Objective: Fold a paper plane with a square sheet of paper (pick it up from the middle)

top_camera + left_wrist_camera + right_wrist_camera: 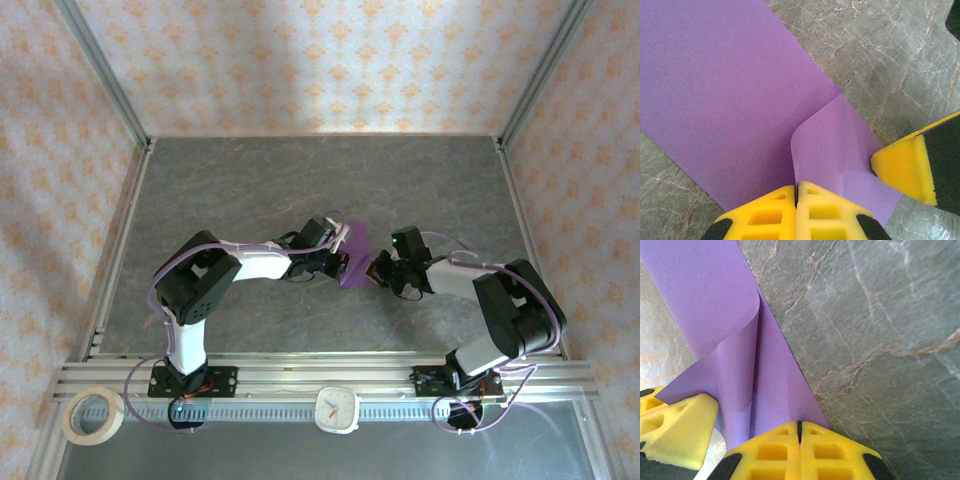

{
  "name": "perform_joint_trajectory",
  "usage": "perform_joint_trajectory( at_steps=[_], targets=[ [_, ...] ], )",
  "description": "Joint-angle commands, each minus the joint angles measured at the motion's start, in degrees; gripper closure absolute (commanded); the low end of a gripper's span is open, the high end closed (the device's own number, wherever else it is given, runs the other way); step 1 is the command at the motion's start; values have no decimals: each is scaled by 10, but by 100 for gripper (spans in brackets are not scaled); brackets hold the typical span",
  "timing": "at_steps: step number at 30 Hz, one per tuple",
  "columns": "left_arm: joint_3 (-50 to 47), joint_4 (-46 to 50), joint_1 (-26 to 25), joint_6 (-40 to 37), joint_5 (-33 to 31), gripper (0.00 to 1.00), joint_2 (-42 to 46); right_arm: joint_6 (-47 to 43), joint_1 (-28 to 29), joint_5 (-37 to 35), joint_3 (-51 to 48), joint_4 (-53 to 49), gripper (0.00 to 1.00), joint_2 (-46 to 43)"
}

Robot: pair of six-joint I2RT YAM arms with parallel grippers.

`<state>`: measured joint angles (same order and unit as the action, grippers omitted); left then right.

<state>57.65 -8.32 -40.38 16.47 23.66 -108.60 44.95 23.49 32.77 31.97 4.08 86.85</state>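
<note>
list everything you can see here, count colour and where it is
square sheet of paper: 1, purple, middle of the table, one part curled up between the grippers
tape roll: 1, cream, near left corner
clock: 1, white, square, centre of the near edge
table: 1, grey marbled, beneath the paper
left gripper: 1, yellow pads, shut on the paper's lifted part
right gripper: 1, yellow pads, shut on the same lifted part, close beside the left one

A beige roll of masking tape (pixel 93 415) lies at the near-left corner. A white square clock (pixel 337 408) sits on the aluminium rail (pixel 270 378) edging the grey marbled tabletop (pixel 250 190).
</note>
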Motion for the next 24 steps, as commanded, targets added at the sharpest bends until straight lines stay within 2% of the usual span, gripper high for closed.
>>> perform_joint_trajectory(
  at_steps=[1, 24],
  targets=[
    [3, 15, 4, 0, -9, 97, -6, -6, 2, -31, -3, -36, 100, 17],
    [-6, 16, 5, 16, -34, 96, -5, -8, 2, -30, -2, -36, 100, 20]
  ],
)
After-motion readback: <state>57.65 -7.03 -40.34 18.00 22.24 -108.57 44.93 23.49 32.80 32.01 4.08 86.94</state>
